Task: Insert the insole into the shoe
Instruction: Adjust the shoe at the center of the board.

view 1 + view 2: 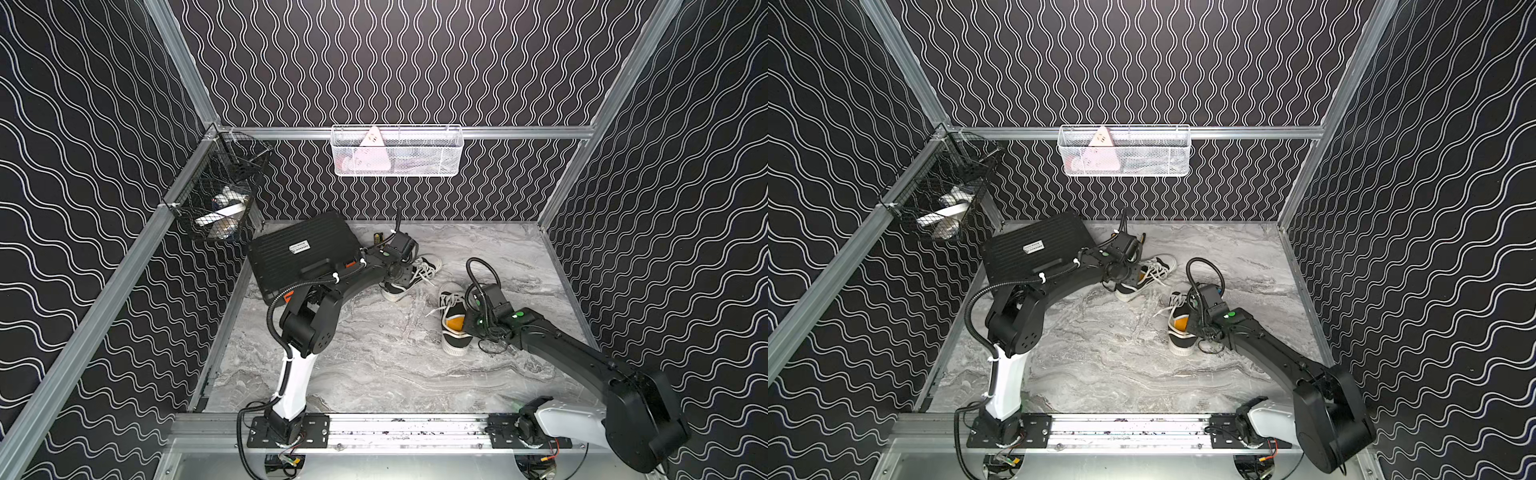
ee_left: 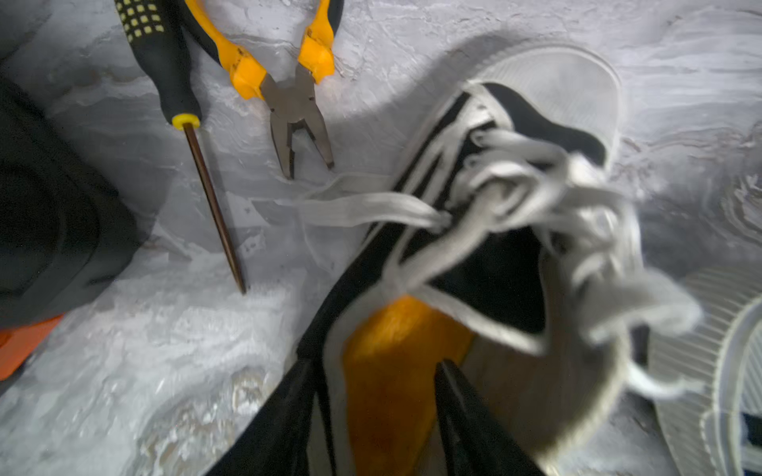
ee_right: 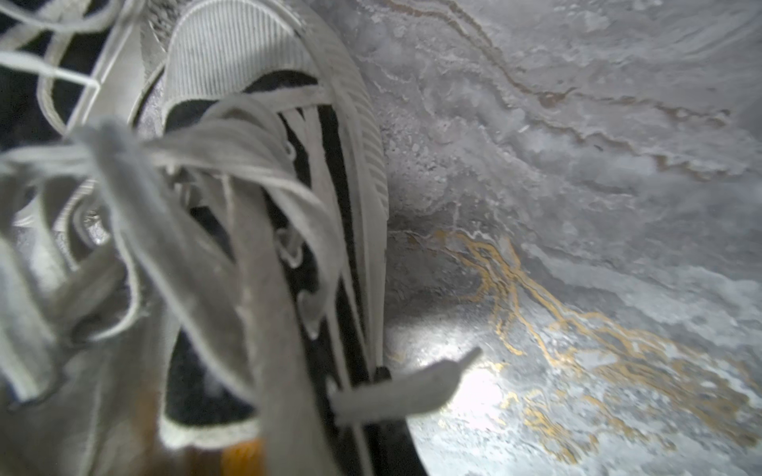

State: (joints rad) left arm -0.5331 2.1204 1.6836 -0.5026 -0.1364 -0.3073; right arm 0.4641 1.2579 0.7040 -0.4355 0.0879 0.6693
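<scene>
Grey marbled table [image 1: 374,374], boxed in by black walls [image 1: 83,166] with white wavy lines. In both top views: two black-and-white shoes near each other, the far shoe [image 1: 411,276] under the left gripper [image 1: 395,278], the near shoe [image 1: 455,340] under the right gripper [image 1: 473,328], with the orange near insole [image 1: 455,323] showing in its opening. Black toolbox [image 1: 303,253] behind the left arm [image 1: 316,299].

Left wrist view: left fingers [image 2: 284,420] spread, astride the far shoe's side wall, one outside, one resting on the orange far insole [image 2: 396,371], already inside the opening and running in under the tongue [image 2: 495,288]. No clamp visible yet. Screwdriver [image 2: 173,70] and pliers [image 2: 288,99] flat on the table beyond, apart from the shoe.

Right wrist view: blurred laces [image 3: 185,165] and ribbed sole rim [image 3: 363,144] of the near shoe filling the left half of the frame; right jaws pressed together low against its side, whether pinching canvas or nothing impossible to tell.

Judged progress: late. Both insoles in; probably left only to press the far heel end flat and let go.
</scene>
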